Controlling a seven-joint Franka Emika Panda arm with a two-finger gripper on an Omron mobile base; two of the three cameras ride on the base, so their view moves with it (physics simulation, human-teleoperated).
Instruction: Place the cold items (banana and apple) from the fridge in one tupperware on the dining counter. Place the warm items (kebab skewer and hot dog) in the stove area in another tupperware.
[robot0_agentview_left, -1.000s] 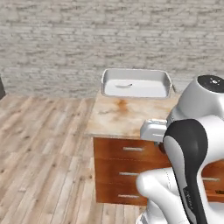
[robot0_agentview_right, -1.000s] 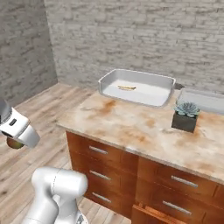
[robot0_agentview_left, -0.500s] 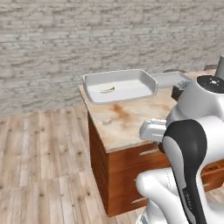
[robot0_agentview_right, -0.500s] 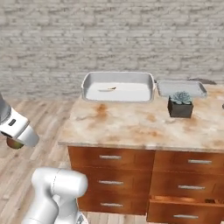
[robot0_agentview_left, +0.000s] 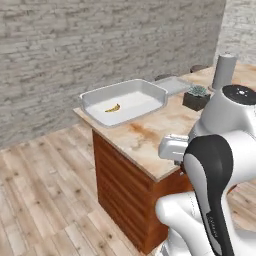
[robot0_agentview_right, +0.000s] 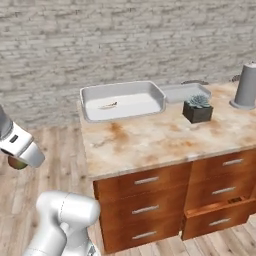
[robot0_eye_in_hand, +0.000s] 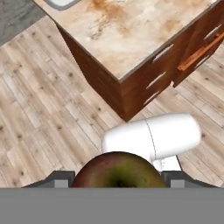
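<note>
Claw (robot0_eye_in_hand: 117, 186) of mine holds the apple (robot0_eye_in_hand: 117, 171) at the hand view's bottom; round, firm, slick, so I grip its widest middle. Left base view: banana (robot0_agentview_left: 112, 108) in the pale tupperware (robot0_agentview_left: 95, 98), upper centre. Right base view: tabletop (robot0_agentview_right: 150, 137) mid-frame

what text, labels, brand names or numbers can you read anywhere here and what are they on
None: no readable words, labels, brands or numbers appear anywhere.
The pale tupperware, grey canister, plant pot, drawer fronts, brick wall and the apple in the gripper carry no markings.
</note>
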